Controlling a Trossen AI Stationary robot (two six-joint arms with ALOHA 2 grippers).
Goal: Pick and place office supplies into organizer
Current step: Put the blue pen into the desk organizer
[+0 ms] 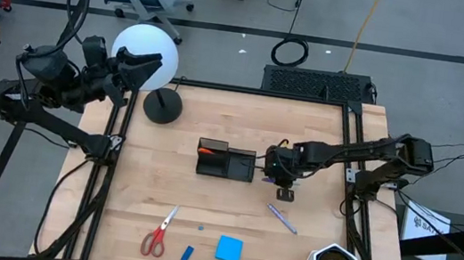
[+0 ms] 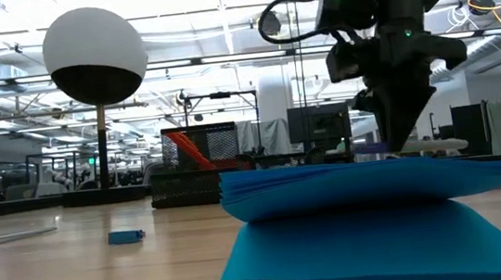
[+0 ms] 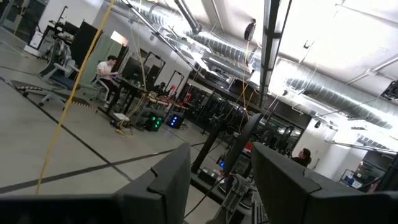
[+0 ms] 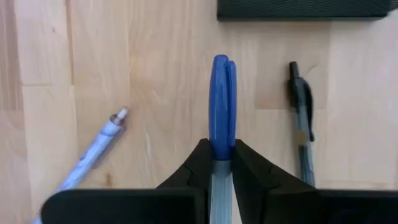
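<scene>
The right gripper (image 4: 222, 163) pinches a blue-capped marker (image 4: 221, 99) (beside the organizer (image 1: 226, 162)); the left gripper (image 3: 221, 180) waits with its jaws apart off the table's back left corner.

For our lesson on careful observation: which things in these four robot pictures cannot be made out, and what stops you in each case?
- Organizer contents: high view, too small beyond an orange item.
- Blue-capped pen barrel's far end: right wrist view, cut off by the picture's bottom edge.
- Organizer's lower part: low view, behind the blue notepad.
- Table: left wrist view, left gripper points away into the room.
</scene>
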